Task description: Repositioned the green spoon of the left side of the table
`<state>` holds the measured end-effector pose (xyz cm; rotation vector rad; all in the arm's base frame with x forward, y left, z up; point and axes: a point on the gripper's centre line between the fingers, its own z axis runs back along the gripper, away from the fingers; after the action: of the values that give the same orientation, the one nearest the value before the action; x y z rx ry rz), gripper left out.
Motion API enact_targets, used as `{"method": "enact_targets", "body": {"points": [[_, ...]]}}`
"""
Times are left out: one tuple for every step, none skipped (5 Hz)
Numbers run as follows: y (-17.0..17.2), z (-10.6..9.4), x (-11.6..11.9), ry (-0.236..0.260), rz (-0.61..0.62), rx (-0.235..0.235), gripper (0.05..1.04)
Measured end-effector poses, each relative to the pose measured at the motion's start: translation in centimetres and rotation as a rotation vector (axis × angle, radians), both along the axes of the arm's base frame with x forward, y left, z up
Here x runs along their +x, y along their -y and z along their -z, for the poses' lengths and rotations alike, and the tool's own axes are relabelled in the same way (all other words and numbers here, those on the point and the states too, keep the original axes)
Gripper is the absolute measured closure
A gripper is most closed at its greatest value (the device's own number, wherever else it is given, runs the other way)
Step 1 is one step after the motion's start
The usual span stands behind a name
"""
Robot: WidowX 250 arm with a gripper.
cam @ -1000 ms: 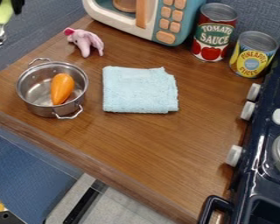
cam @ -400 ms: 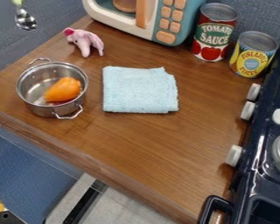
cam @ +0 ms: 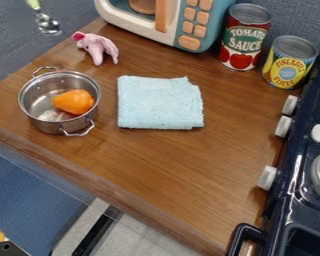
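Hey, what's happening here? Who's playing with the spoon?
The green-handled spoon seems to be up in the air at the upper left, handle on top, past the edge of the table. It's probably the robot's doing, since its job is to move that spoon. The spoon isn't down on the table yet. An orange thing sits inside the pot, next to a blue cloth.

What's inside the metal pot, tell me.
One orange, vegetable-shaped thing lies in the pot, with bare metal floor beside it. Whatever is directly beneath it is covered and can't be seen.
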<state>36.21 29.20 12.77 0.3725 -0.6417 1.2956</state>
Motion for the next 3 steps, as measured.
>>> {"method": "enact_targets", "body": {"points": [[1.1,-0.2,1.1,0.068,-0.046,-0.003,0.69],[2.7,-0.5,2.5,0.108,-0.052,0.011,0.69],[4.6,0.6,2.8,0.105,-0.057,0.005,0.69]]}}
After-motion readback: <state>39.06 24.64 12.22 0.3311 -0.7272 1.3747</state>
